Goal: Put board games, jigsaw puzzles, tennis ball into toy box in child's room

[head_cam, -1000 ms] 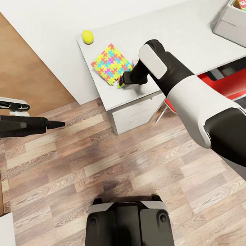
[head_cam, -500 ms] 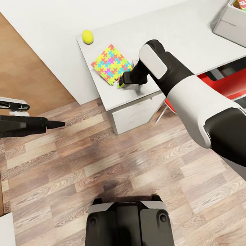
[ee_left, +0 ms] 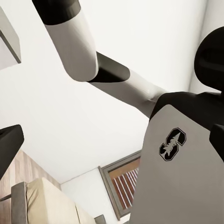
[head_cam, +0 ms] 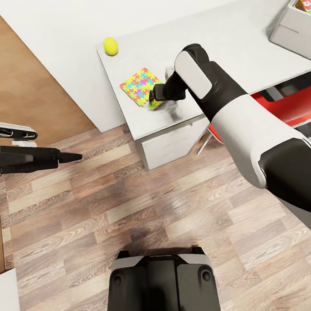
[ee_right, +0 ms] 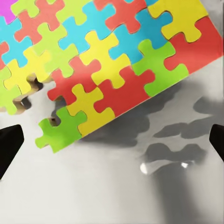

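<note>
We see a thin, flat jigsaw puzzle (head_cam: pixel 142 85) with interlocking yellow, green, red and blue pieces on the smooth pale grey worktop (head_cam: pixel 240 37). Its near corner looks raised, with a shadow beneath it in the right wrist view (ee_right: pixel 112 60). The right end effector (head_cam: pixel 153 100) sits at that near corner, at about 4 o'clock from the puzzle's middle; in the right wrist view its dark fingertips (ee_right: pixel 9 142) stand far apart at the picture's edges with nothing between them, so it reads as released, though we cannot tell whether it touches the puzzle.

A round yellow-green tennis ball (head_cam: pixel 110 46) lies at about 11 o'clock from the puzzle, well apart, near the worktop's corner. The light grey toy box (head_cam: pixel 289 30), smooth-walled and open-topped, stands at about 2 o'clock, far along the worktop, with a printed yellow and red board game (head_cam: pixel 305 4) showing inside it.

The left end effector (head_cam: pixel 66 156) hangs over the wood-grain plank floor (head_cam: pixel 131 211), at about 7 o'clock from the puzzle; we cannot tell whether it is open. White drawers (head_cam: pixel 171 143) sit under the worktop, and something red (head_cam: pixel 285 105) shows beneath it.
</note>
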### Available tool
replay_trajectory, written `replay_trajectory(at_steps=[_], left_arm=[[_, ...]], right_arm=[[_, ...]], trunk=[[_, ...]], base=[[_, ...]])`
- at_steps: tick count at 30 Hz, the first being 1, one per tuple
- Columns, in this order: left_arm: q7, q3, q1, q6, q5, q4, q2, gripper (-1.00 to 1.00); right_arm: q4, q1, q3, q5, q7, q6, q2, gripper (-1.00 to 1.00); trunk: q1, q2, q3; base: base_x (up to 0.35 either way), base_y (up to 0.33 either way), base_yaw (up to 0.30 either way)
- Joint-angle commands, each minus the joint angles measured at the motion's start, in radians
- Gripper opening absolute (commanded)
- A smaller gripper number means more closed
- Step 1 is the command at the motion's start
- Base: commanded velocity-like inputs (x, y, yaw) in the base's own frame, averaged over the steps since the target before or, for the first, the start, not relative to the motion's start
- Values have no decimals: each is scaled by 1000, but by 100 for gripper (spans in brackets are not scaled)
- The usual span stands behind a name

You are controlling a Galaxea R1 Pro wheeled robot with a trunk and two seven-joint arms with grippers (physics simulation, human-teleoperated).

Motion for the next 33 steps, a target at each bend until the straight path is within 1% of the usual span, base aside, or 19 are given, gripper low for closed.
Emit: replay_trajectory(at_steps=[1,6,19,23,26,33], left_arm=[[-5,-3,-1,11,1,0,1,100],[-5,-3,-1,11,1,0,1,100],[-5,-3,-1,11,1,0,1,100],[-5,-3,-1,10,1,0,1,100],[-5,-2,-1,10,1,0,1,100],[-5,-2,-1,10,1,0,1,100]], right_arm=[[0,-1,2,-9,-10,-1,0,100],[-1,-1,2,-9,-11,-4,0,100],[-1,-1,3,-9,-14,-8,0,100],[-1,-1,3,-8,-15,-12,0,100],[2,0,3,-7,-16,-44,0,100],[8,0,3,-8,-17,-61,0,100]], trunk=[[1,-2,-1],[1,-2,-1],[1,-2,-1],[1,-2,-1],[1,-2,-1],[1,-2,-1]], base=[[0,0,0],[58,0,0],[192,0,0],[57,2,0],[96,44,0],[32,12,0]])
